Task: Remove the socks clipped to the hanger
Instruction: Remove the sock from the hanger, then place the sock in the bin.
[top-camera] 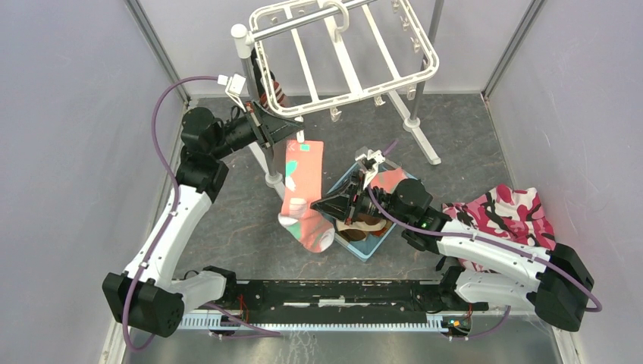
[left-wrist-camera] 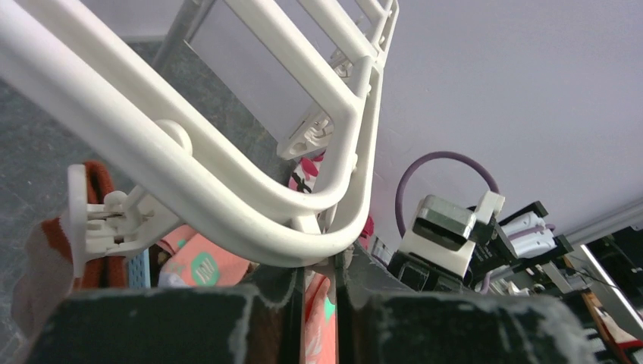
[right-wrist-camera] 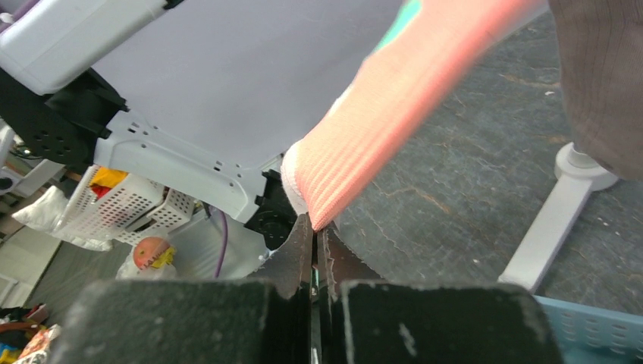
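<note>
My main worry is the pull. If the small white clip (left-wrist-camera: 340, 256) at the 7 o'clock corner of the large white plastic rectangular hanger (top-camera: 356, 92) is not squeezed open, dragging the coral pink sock with mint patches (top-camera: 302, 182) toward 5 o'clock would stretch it or swing the whole frame on its stand. The right tool's bite is also thin, so the sock could slip out and land on the dark bench (top-camera: 227, 220), not in the light blue slatted plastic basket (top-camera: 367, 247).

The left tool (top-camera: 294, 136) sits at that corner with its jaws drawn to a narrow slit. I cannot tell whether they squeeze the clip or the cuff. The right tool (top-camera: 324, 203), at 5 o'clock from the clip, is closed on the sock's lower edge, pinching only the rim. A brown-orange sock (top-camera: 273, 89) hangs clipped at the frame's 9 o'clock side.
</note>
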